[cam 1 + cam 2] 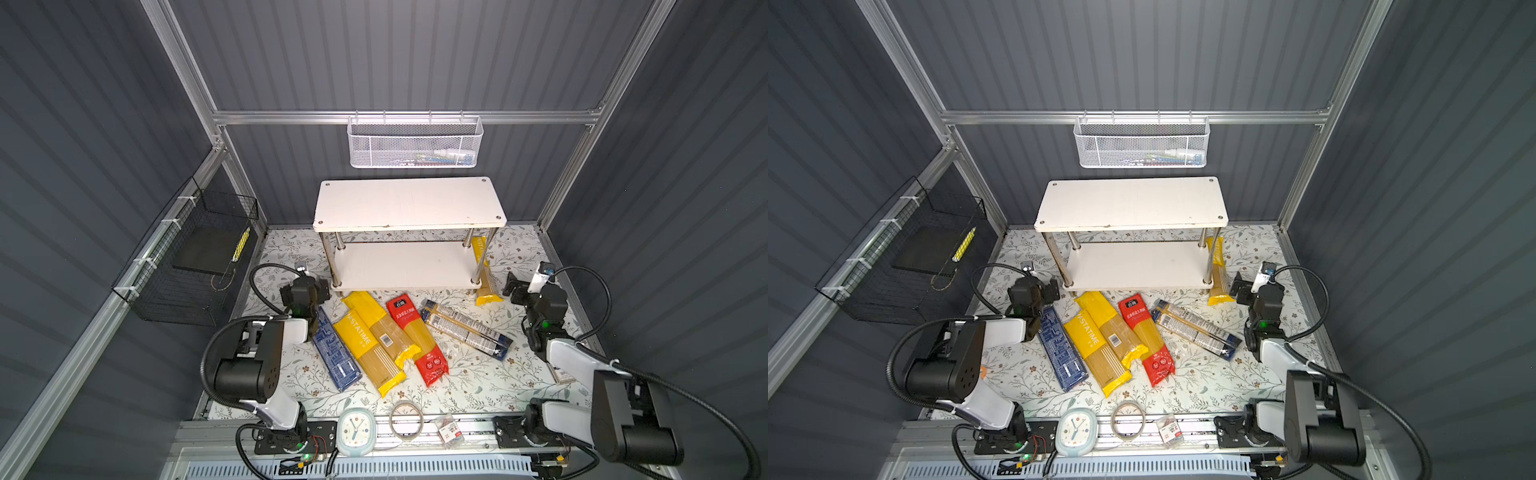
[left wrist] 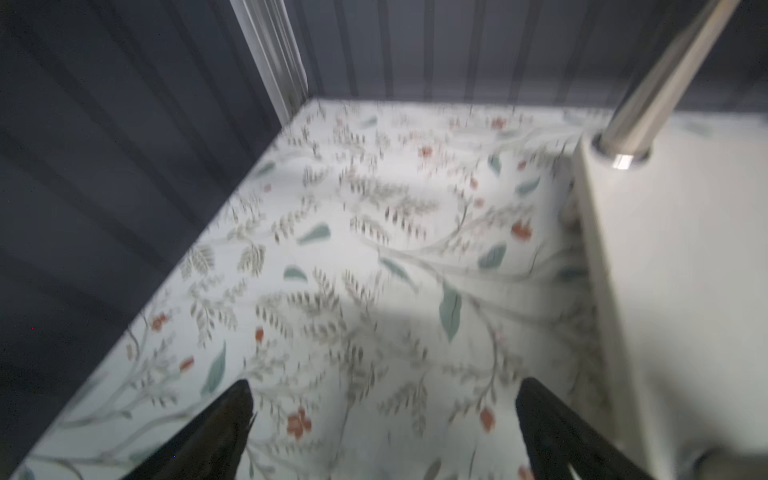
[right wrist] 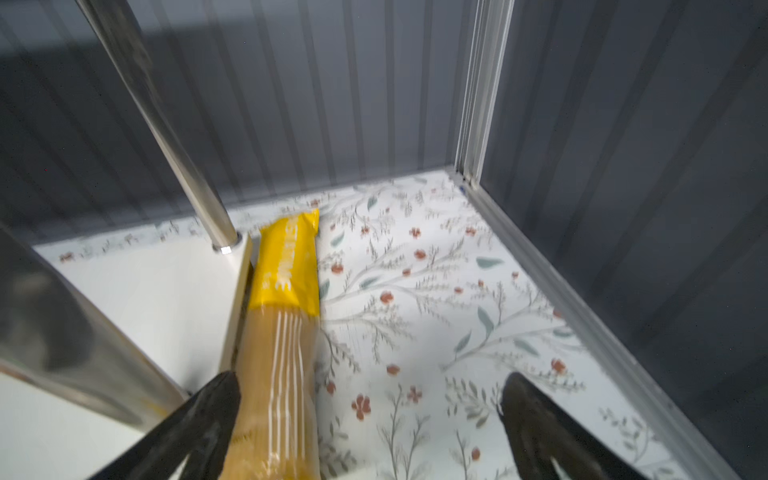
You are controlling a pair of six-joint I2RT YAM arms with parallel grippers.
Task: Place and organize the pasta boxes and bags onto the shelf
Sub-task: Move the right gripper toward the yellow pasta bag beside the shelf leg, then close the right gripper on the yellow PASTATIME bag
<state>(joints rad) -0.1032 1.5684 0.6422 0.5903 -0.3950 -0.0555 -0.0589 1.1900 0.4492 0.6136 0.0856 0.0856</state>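
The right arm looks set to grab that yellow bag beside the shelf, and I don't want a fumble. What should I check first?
1. Right gripper open: ok.
2. Yellow bag centred between its jaws: not ok, it lies off to one side.
3. Bag free of the shelf edge: cannot tell.
4. Both shelf boards bare: ok.
5. Left gripper open, empty: ok.

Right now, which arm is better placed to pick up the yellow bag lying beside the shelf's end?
Right. The right gripper, open, is right at that yellow bag, which runs between its fingers in the wrist view; the left gripper, also open, is at the opposite end of the shelf.
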